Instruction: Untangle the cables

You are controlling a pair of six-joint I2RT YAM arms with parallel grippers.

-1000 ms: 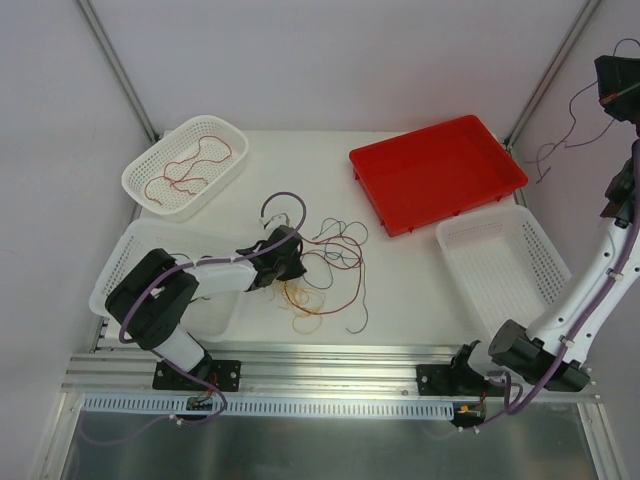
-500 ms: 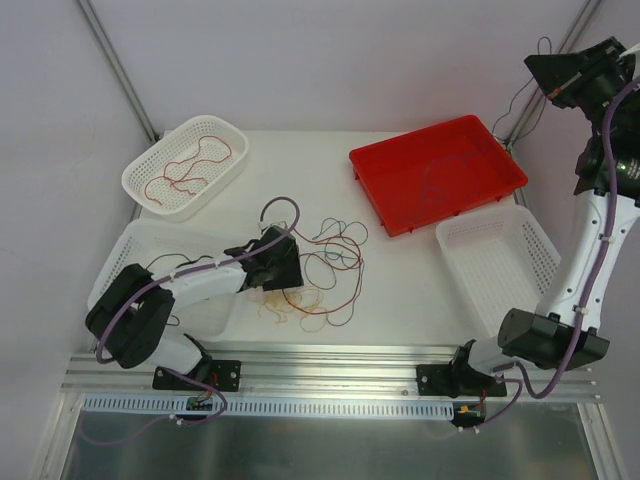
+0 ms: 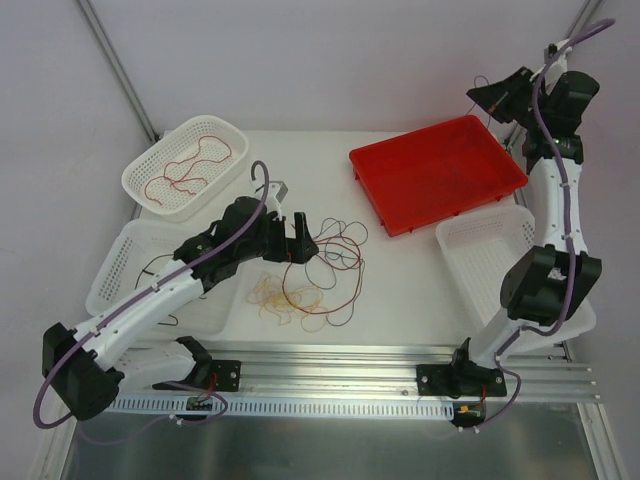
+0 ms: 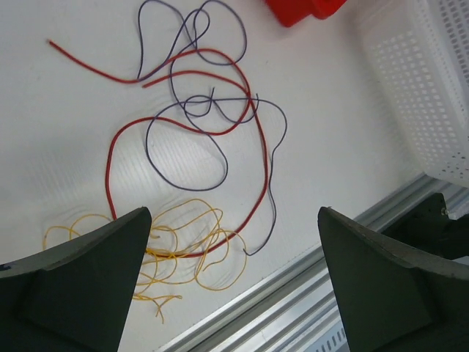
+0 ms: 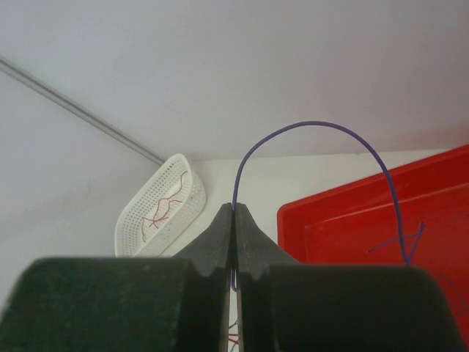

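The cables lie loose on the white table: a red one (image 4: 110, 158), a dark purple one (image 4: 220, 158) looped across it, and a yellow bunch (image 4: 187, 253) by the near edge, also seen as a cluster of cables (image 3: 315, 280) from above. My left gripper (image 3: 290, 245) hovers over them, open and empty, its jaws wide apart (image 4: 232, 213). My right gripper (image 3: 482, 97) is raised high over the red tray (image 3: 440, 170). It (image 5: 234, 209) is shut on a purple cable (image 5: 315, 126) that arcs up and hangs down into the red tray (image 5: 440, 191).
A white basket (image 3: 150, 185) holding red wires stands at the back left. Another white basket (image 3: 125, 270) lies under the left arm, and a third (image 3: 500, 265) sits at the right. An aluminium rail (image 3: 330, 365) runs along the near edge.
My left gripper opened and lifted off the yellow bunch. The right arm swung from the far right to above the red tray, carrying the purple cable.
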